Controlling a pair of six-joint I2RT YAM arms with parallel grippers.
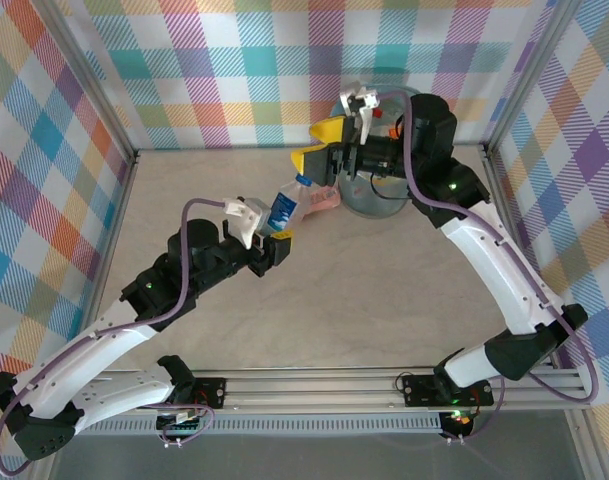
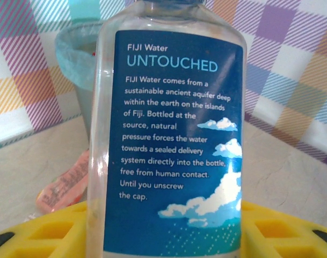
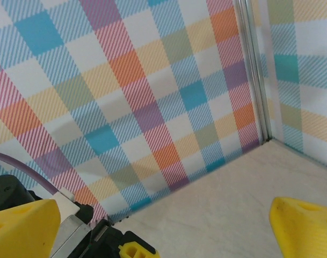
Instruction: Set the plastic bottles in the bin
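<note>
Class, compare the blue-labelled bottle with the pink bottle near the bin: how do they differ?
The blue-labelled bottle has a dark blue label; the pink bottle looks pink-orange. The blue-labelled bottle is gripped by the left gripper; the pink bottle lies loose on the table beside the bin. Shared: neither is in the bin.

A clear plastic bottle (image 2: 105, 129) carries a deep blue, white-clouded label (image 2: 176, 156); the wall panels (image 3: 152, 97) are pastel plaid.
</note>
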